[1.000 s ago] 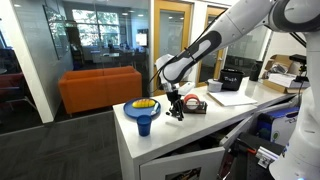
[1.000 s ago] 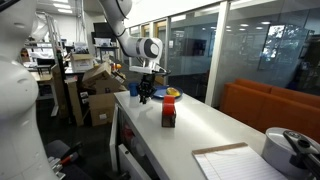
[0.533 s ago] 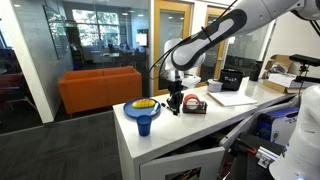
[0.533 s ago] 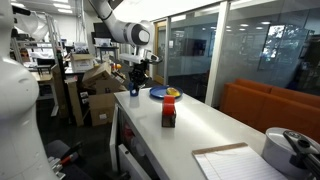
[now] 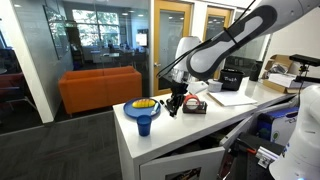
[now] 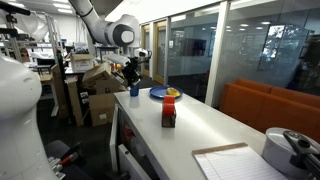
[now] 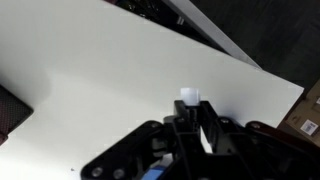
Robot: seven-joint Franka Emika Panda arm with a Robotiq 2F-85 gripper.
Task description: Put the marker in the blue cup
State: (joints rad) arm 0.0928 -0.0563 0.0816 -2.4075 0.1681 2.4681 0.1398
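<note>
Gripper hangs above the white table w/ fingers pointing down, near the table's far end in an ext. view. Wrist view: jaws nearly together, pinching the marker between the two fingers. Only its pale tip shows, poking out past the dark gripper body; the rest of the stick is hidden. In both ext. views the marker is small but can be picked out at the fingers. Blue cup stands upright on the table near the front corner, w/ the blue bowl holding yellow stuff just behind it. In the ext. view from the opposite side the cup sits just below the gripper and a bit to the side, bowl beside it. Marker is in the air, outside the cup, not touching it. Can't tell exactly how far the tip is from the rim, as the two angles disagree. Red-and-black item stands on the table just past the gripper, also seen mid-table. Paper on a clipboard lies at the near end of that view. Wrist cam shows only plain white tabletop under the fingers; no cup in that view.
</note>
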